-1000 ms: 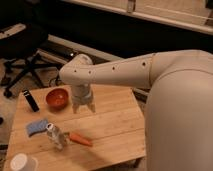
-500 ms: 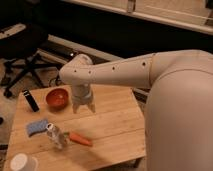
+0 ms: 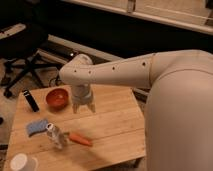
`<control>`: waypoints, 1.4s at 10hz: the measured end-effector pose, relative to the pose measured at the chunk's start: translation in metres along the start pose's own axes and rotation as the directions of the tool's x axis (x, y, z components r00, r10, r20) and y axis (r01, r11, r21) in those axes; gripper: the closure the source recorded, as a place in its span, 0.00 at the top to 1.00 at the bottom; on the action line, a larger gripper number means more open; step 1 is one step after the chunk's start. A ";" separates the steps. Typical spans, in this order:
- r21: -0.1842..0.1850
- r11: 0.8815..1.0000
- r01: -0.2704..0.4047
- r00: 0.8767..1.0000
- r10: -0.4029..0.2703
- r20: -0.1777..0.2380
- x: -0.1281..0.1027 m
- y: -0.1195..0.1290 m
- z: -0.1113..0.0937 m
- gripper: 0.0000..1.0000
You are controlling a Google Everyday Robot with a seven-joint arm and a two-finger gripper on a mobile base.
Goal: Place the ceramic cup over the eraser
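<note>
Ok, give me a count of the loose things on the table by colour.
Red: 1, the bowl
Black: 1, the eraser
Blue: 1, the pad
Orange: 1, the carrot
Clear: 1, the bottle
White: 1, the ceramic cup
Total: 6
The claw hangs over the table, beside the bowl.

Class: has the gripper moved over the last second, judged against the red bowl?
No. The gripper hangs just right of the red bowl in view, over the wooden table, at the same gap from the bowl as in both earlier pictures.
</note>
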 end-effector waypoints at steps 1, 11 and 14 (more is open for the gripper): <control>0.000 1.000 0.000 1.000 0.000 0.000 0.000 0.000 0.000 0.65; 0.197 0.967 0.160 0.911 -0.222 0.347 -0.025 0.050 -0.111 0.65; 0.264 0.915 0.305 0.828 -0.391 0.401 0.017 0.112 -0.128 0.65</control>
